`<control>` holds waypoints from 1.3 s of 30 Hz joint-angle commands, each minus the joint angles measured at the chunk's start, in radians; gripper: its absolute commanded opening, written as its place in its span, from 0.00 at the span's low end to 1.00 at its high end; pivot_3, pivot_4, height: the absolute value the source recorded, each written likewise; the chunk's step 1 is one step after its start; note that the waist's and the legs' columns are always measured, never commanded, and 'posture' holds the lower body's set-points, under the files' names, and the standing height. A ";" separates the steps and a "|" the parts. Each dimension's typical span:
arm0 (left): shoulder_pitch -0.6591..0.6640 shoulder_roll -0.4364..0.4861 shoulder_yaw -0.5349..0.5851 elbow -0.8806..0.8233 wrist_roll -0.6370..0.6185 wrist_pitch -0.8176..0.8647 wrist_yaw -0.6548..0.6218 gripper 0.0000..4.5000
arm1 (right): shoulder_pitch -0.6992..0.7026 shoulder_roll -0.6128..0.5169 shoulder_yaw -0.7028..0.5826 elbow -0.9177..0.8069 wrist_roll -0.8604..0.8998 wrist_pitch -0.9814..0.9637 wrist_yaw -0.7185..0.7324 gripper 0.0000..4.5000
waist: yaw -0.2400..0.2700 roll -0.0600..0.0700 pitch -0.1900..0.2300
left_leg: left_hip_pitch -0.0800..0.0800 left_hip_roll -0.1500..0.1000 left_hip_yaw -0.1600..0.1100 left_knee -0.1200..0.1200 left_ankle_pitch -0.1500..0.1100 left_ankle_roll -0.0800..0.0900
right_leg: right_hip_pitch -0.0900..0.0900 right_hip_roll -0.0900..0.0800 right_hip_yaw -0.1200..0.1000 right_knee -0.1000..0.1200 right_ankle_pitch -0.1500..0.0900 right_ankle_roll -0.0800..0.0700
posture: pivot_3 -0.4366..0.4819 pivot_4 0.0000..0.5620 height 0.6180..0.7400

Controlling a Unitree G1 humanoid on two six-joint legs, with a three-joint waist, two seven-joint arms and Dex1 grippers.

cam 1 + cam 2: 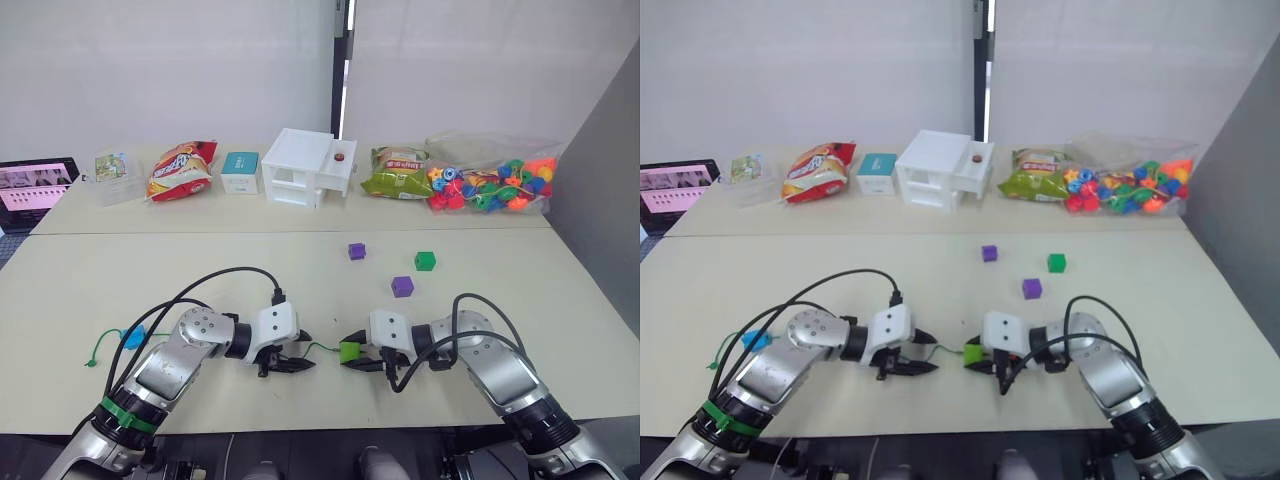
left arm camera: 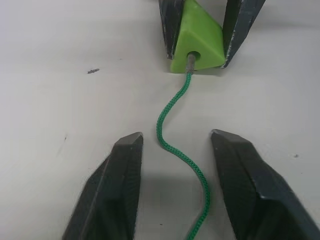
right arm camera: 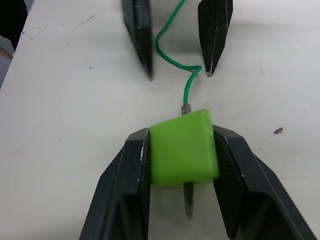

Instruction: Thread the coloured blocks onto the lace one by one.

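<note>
My right gripper point(image 3: 181, 136) is shut on a light green block point(image 3: 183, 147) low over the table. The green lace point(image 2: 172, 115) enters the block's hole, and its stiff tip point(image 3: 187, 200) pokes out the other side. My left gripper point(image 2: 175, 142) is open, its fingers straddling the lace, which lies slack on the table. The lace trails left to a blue block point(image 1: 133, 338) near its far end. Two purple blocks point(image 1: 356, 251) point(image 1: 402, 287) and a dark green block point(image 1: 425, 261) lie loose beyond my right gripper point(image 1: 350, 358).
Along the back table stand a clear bag of round beads point(image 1: 490, 185), a green snack bag point(image 1: 395, 172), a white drawer box point(image 1: 305, 168), a teal box point(image 1: 240, 172), a red snack bag point(image 1: 180, 170) and a laptop point(image 1: 35, 185).
</note>
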 commanded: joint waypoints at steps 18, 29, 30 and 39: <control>-0.076 -0.086 -0.038 -0.036 -0.025 0.044 -0.034 0.01 | 0.039 -0.012 0.022 -0.035 0.004 0.046 -0.008 0.26 | 0.001 0.000 0.000 | 0.000 0.000 0.000 0.000 0.000 0.000 | 0.000 0.000 0.000 0.000 0.000 0.000 | 0.48 0.27 1.00; -0.097 -0.092 -0.072 -0.066 -0.012 0.099 -0.049 0.01 | 0.026 0.010 0.041 -0.027 -0.008 0.059 -0.026 0.26 | 0.000 0.000 0.000 | 0.000 0.000 0.000 0.001 0.000 0.000 | 0.001 0.000 0.000 0.000 0.000 0.000 | 0.48 0.27 1.00; -0.095 -0.084 -0.071 -0.069 -0.008 0.103 -0.047 0.01 | 0.025 0.011 0.043 -0.027 -0.008 0.063 -0.026 0.26 | -0.001 0.000 0.000 | 0.000 0.000 0.000 0.001 0.000 0.000 | 0.001 0.000 0.000 0.000 0.000 0.000 | 0.48 0.27 1.00; -0.106 -0.019 -0.015 -0.098 -0.055 0.151 -0.075 0.49 | 0.018 0.019 0.002 -0.055 0.022 0.130 -0.055 0.72 | -0.003 0.000 0.000 | 0.000 0.000 0.000 0.001 0.000 0.000 | -0.001 0.001 0.000 0.001 0.000 0.000 | 0.48 0.27 1.00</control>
